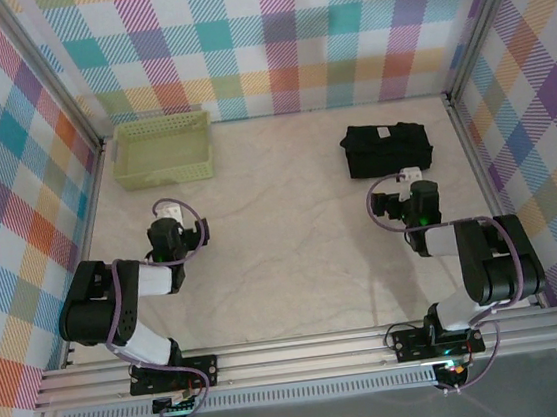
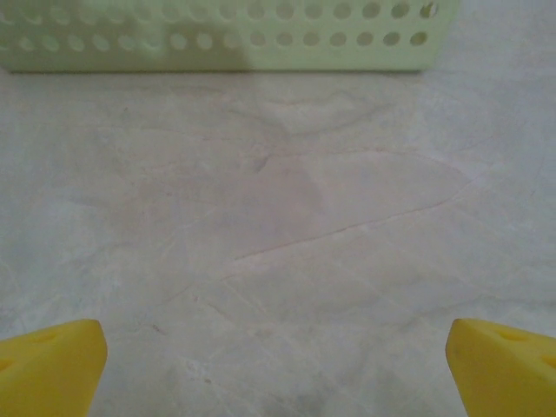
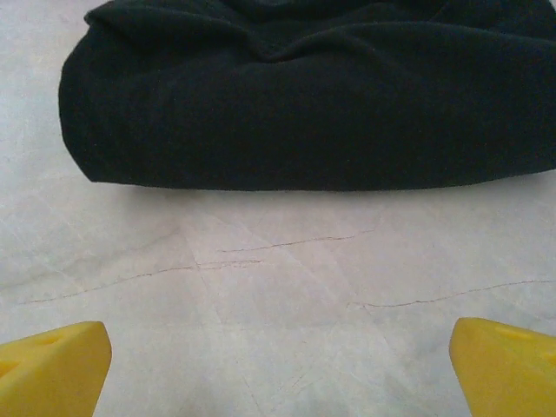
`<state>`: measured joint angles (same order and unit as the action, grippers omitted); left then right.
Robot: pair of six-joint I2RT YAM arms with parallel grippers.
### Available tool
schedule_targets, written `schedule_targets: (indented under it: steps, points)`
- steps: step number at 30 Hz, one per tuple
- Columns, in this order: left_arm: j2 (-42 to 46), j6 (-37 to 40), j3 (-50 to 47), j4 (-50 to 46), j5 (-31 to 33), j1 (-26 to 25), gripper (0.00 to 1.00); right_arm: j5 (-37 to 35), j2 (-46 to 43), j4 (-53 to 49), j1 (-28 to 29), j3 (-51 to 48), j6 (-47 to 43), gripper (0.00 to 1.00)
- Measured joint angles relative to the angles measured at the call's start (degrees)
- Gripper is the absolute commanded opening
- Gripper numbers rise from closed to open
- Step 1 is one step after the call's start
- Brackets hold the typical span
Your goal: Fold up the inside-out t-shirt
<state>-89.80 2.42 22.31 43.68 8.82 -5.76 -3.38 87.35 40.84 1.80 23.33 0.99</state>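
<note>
As the t-shirt point(image 1: 385, 148) sits bundled at one o'clock, folding seems done. The left gripper point(image 2: 278, 369) and right gripper point(image 3: 278, 369) gape, empty.

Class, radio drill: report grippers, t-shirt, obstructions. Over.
Left gripper open, empty, facing basket. Right gripper open, empty, just short of t-shirt. T-shirt bundled on table, not held. Nothing in the way.

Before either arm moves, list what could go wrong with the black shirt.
1. The t-shirt lies in a thick, rounded bundle just ahead of the open right gripper; a forward push could shove it or pinch only some layers.
2. The left gripper, also open, faces the basket, far across the table; reaching over might cross the right arm.
</note>
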Motion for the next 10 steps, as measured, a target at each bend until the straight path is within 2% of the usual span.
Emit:
schedule_targets:
  steps: [10]
  points:
    - [0.0, 0.0, 0.2, 1.5, -1.1, 0.0, 1.00, 0.7, 0.0, 3.8, -0.6, -0.1, 0.0, 1.00]
